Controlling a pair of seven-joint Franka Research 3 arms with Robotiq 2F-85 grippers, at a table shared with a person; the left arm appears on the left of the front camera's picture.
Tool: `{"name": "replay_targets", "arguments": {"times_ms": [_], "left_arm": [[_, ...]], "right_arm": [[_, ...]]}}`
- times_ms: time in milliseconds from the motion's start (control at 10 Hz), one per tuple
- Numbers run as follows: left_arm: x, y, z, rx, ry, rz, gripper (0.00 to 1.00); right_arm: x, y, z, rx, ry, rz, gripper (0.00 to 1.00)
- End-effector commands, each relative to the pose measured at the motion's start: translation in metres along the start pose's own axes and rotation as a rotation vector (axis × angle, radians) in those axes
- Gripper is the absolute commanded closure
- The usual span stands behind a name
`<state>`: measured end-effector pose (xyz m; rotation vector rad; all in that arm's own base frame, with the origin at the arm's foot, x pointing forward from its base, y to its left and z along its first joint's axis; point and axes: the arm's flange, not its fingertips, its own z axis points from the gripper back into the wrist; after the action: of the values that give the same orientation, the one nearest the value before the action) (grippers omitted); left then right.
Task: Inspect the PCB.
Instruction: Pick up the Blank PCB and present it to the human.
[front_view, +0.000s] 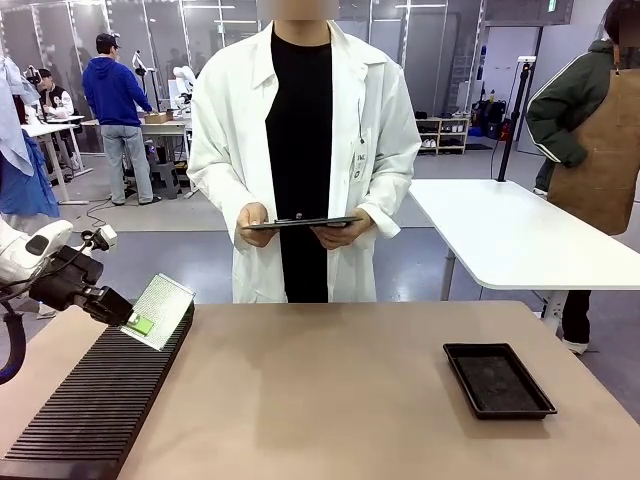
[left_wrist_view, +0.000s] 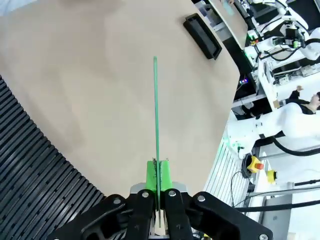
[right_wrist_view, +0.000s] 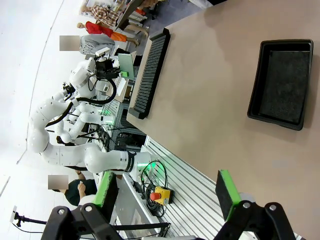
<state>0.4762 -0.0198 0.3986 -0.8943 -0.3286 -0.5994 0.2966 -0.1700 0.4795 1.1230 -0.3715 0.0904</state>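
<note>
My left gripper (front_view: 135, 322) is shut on the lower corner of the PCB (front_view: 166, 309), a small board with a pale grey-green sheen. It holds the board tilted in the air just above the far end of the black slotted rack (front_view: 100, 400). In the left wrist view the PCB (left_wrist_view: 155, 120) stands edge-on as a thin green line rising from between the green pads (left_wrist_view: 151, 175) of the left gripper (left_wrist_view: 159, 186). My right gripper (right_wrist_view: 167, 192) hangs open and empty high over the table's near edge, well short of the black tray (right_wrist_view: 280, 82). The far-off PCB (right_wrist_view: 126, 63) shows in its view too.
A person in a white coat stands at the far side, both hands on a dark clipboard (front_view: 300, 223). The shallow black tray (front_view: 497, 378) lies at the right of the table, holding nothing. The long rack (left_wrist_view: 30, 175) runs along the left edge. Bare tabletop (front_view: 320, 390) lies between them.
</note>
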Motion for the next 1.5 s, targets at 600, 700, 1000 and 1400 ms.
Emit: {"name": "replay_targets", "arguments": {"times_ms": [600, 700, 1000, 1400], "left_arm": [[0.033, 0.029, -0.066, -0.451, -0.143, 0.396, 0.97], [0.037, 0.04, -0.066, -0.442, -0.183, 0.443, 0.97], [0.044, 0.064, -0.066, -0.489, -0.232, 0.54, 0.97], [0.039, 0.071, -0.063, -0.5, -0.246, 0.573, 0.97]], "right_arm": [[-0.001, 0.0, 0.001, 0.009, 0.0, 0.02, 0.0], [-0.001, 0.0, 0.001, 0.009, 0.0, 0.02, 0.0], [-0.001, 0.0, 0.001, 0.009, 0.0, 0.02, 0.0], [-0.001, 0.0, 0.001, 0.009, 0.0, 0.02, 0.0]]}}
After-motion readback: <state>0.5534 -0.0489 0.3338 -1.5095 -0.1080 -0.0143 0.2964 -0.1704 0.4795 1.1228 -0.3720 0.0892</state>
